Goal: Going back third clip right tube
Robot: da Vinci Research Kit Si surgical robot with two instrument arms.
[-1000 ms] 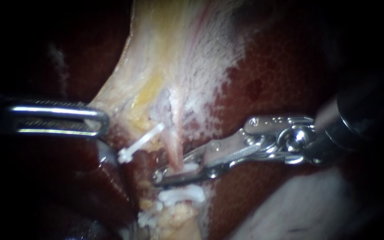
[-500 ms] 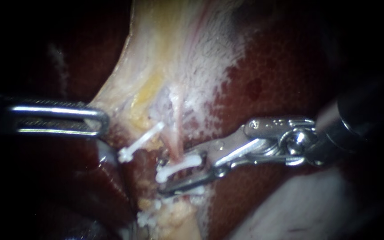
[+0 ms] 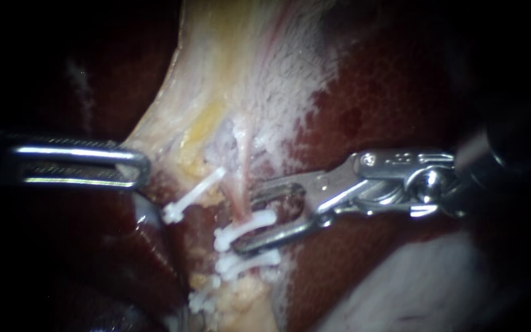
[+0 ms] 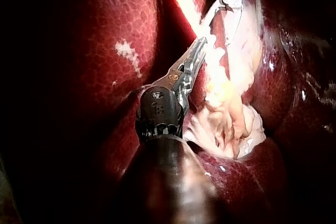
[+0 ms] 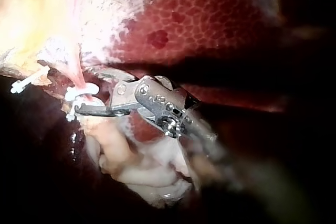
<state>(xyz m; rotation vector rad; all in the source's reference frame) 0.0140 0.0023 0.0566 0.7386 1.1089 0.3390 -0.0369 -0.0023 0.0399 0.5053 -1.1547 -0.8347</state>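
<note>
Foreground: a pale, blurred mass [image 3: 413, 289] fills the lower right corner of the endoscope view, under the right instrument's shaft.
Right instrument [image 3: 248, 222]: it comes in from the right at a slight downward slope. Its jaws stand apart, the upper one clear of the third clip and the lower one lying along the clip's underside.
Third clip [image 3: 247, 226]: white and closed across the right tube, it lies in the gap between the spread jaws.
Right tube [image 3: 241, 184]: a thin pink strand that runs down from the pale sheet into the third clip.
Lower clips: one white clip [image 3: 248, 263] sits just below the lower jaw, and another [image 3: 203, 301] sits further down the same yellowish stump.
Slanted clip [image 3: 195, 195]: white and tilted, it lies beside the right tube on the left instrument's side, apart from the third clip.
Left instrument [image 3: 144, 167]: it lies level, coming in from the left, with its jaws together and clamped on the edge of the pale sheet.
Pale sheet [image 3: 235, 80]: yellow-white tissue whose left edge slopes down to the left instrument's tip.
Liver [image 3: 388, 98]: dark red and mottled, it lies behind and on both sides.
Open room: bare liver lies above and below the right instrument's shaft, and the pale sheet's held tissue runs from the left instrument's tip to the slanted clip.
</note>
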